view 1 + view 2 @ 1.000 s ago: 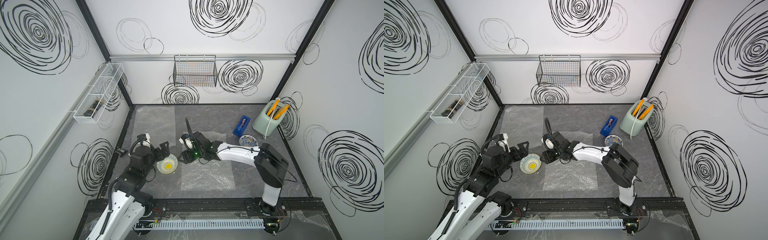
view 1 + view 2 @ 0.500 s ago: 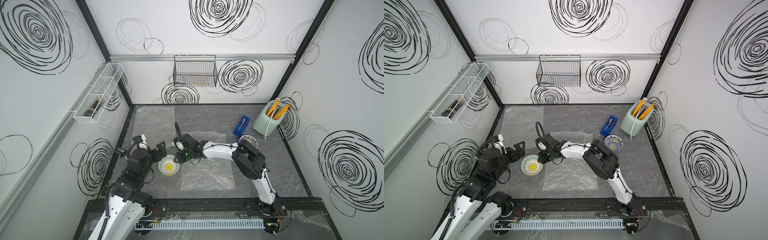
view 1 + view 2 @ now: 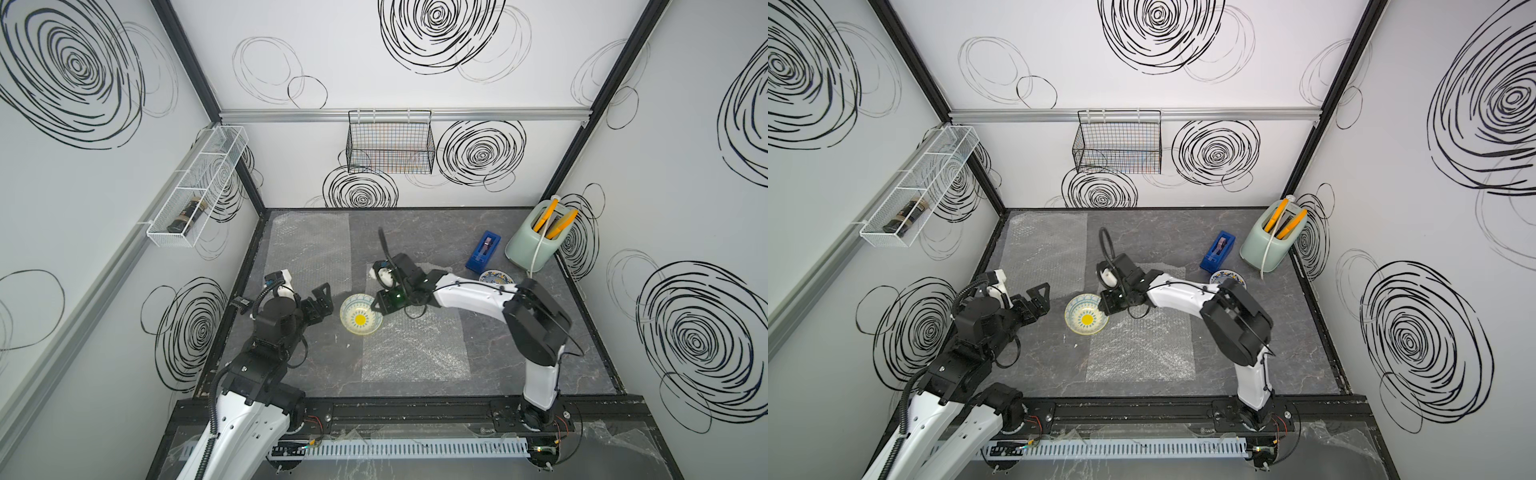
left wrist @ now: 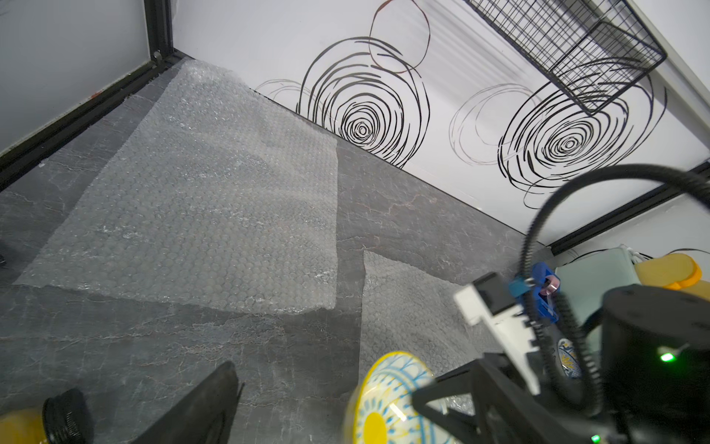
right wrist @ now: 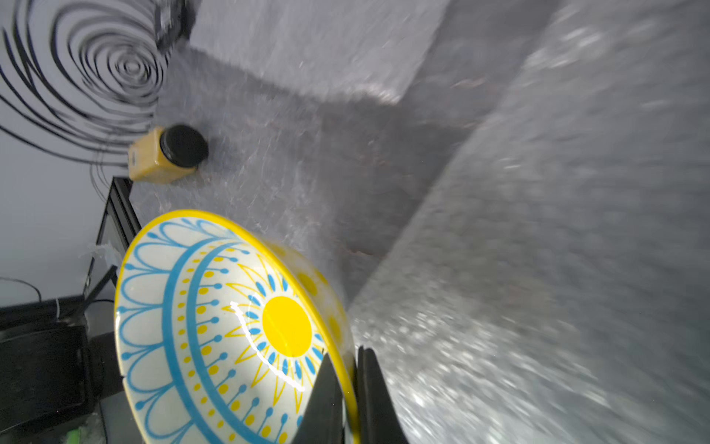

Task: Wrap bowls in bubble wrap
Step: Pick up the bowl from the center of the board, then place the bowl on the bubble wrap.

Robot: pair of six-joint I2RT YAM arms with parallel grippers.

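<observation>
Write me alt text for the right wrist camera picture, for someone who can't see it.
The right gripper is shut on the rim of a tilted cream bowl with a yellow centre and blue patterns. Behind lie a blurred bubble wrap sheet on the grey table and a small yellow block with a black cap.

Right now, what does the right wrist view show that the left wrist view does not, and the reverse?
Only the right wrist view shows the grip up close: the right claw shut on the rim of the yellow-centred bowl, one finger inside, one outside. Only the left wrist view shows the black wire basket, the blue tape dispenser and part of the blue-patterned bowl. Both show the yellow-centred bowl at the edge of the near bubble wrap sheet, on the grey table.
</observation>
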